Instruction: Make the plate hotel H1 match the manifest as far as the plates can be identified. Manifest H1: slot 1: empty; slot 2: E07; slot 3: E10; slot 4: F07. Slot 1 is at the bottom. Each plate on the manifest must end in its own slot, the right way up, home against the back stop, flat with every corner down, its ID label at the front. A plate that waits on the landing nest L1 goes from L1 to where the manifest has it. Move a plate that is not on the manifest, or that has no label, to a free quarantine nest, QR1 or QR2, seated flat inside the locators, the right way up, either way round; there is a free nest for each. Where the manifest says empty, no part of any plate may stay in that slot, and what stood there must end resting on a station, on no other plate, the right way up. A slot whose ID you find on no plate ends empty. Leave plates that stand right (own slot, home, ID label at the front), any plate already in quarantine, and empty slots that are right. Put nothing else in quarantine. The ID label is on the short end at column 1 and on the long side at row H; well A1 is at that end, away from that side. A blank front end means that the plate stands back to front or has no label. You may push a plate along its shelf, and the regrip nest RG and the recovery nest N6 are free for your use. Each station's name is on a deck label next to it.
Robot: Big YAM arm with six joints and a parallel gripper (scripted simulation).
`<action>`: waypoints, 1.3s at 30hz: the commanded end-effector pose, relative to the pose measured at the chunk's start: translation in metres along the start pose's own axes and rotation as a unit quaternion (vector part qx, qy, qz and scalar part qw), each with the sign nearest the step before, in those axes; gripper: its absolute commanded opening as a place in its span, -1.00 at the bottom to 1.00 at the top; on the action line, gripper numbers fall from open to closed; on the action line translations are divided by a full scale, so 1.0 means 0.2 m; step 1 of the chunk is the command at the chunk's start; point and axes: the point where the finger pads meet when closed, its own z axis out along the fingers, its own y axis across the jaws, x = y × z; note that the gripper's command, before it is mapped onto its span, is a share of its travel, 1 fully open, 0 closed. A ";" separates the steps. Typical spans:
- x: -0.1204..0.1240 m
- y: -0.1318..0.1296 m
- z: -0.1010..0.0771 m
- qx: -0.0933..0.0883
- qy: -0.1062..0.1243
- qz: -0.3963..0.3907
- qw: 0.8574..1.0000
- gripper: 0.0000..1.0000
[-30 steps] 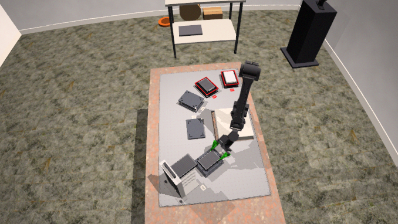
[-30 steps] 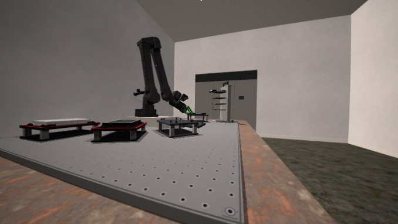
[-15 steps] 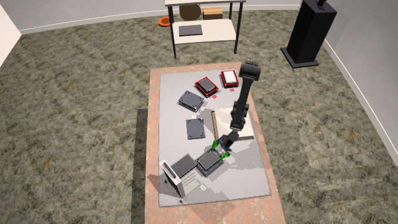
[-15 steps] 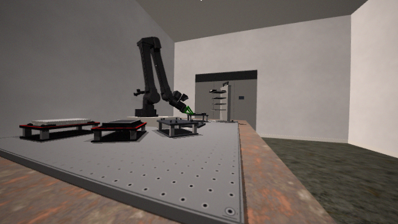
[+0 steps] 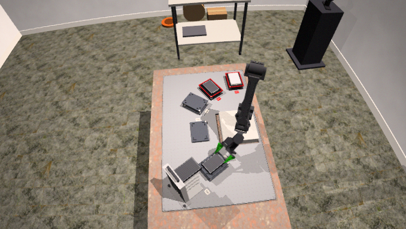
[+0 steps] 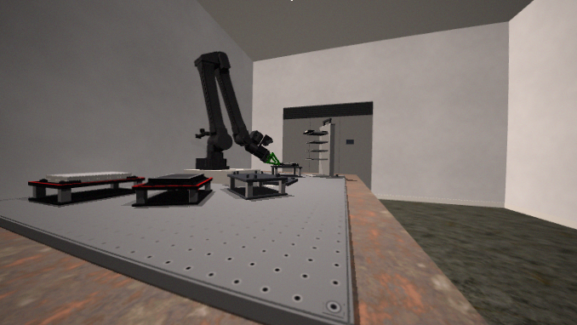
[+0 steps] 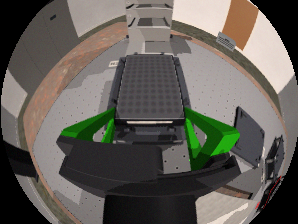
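Note:
A dark multiwell plate (image 5: pixel 213 163) (image 7: pixel 148 86) lies flat on the landing nest (image 5: pixel 213 177) in front of the white plate hotel H1 (image 5: pixel 175 180) (image 6: pixel 332 146) (image 7: pixel 149 3). My gripper (image 5: pixel 224 153) (image 6: pixel 272 160) (image 7: pixel 149 111) reaches down over the plate's near short end. Its green fingers straddle both long sides with small gaps, so it is open around the plate, which rests on the nest. Another dark plate (image 5: pixel 187 168) lies on the hotel's top shelf. The lower shelves look bare in the wrist view. I cannot read any ID labels.
Two red-framed quarantine nests stand at the far end. One holds a dark plate (image 5: pixel 210 87) (image 6: pixel 176 179), the other a white plate (image 5: pixel 234 78) (image 6: pixel 87 175). Two bare dark nests (image 5: pixel 194 102) (image 5: pixel 199 131) stand mid-deck. The arm's base (image 5: pixel 243 120) stands on a pale pad.

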 end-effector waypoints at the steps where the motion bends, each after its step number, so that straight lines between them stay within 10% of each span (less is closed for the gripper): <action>1: -0.11 0.06 0.00 -0.011 -0.019 0.012 1.000 0.72; 39: -0.32 0.06 -0.08 -0.010 -0.027 0.016 0.999 0.72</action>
